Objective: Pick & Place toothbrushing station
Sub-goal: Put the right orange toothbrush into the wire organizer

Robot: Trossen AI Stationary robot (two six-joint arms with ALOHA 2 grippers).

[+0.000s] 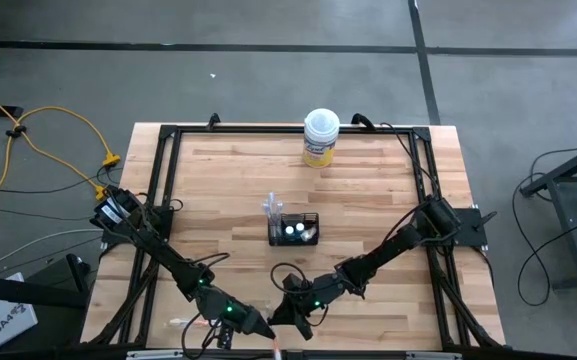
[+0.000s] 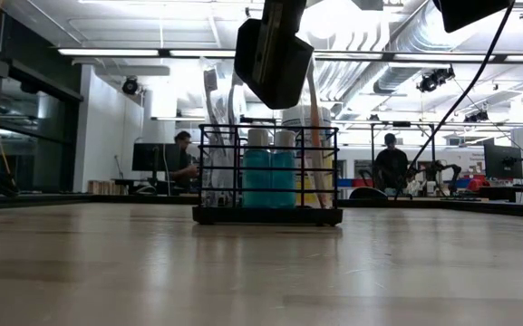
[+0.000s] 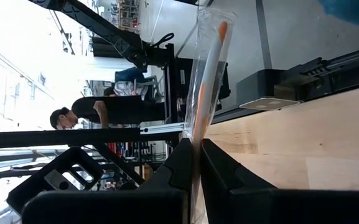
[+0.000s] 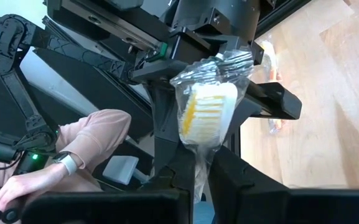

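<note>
Handing over a clear-wrapped, orange-handled toothbrush (image 3: 205,81) at the wooden surface's (image 1: 388,200) near edge, my left claw (image 1: 258,327) and right claw (image 1: 290,312) meet; the black wire-mesh holder (image 1: 294,229) sits mid-surface. Low down, teal tubes (image 2: 270,177) stand inside it. Wrist views show both claws clenched on the wrapper. Next: left should release.

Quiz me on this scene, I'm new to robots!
1. True or false: the holder stands mid-table.
2. What does the left gripper pinch? A a spoon, B a wrapped toothbrush, C a cup.
3. Fill in: the yellow tub has a ___ lid.
Key: 1 true; 2 B; 3 white.
</note>
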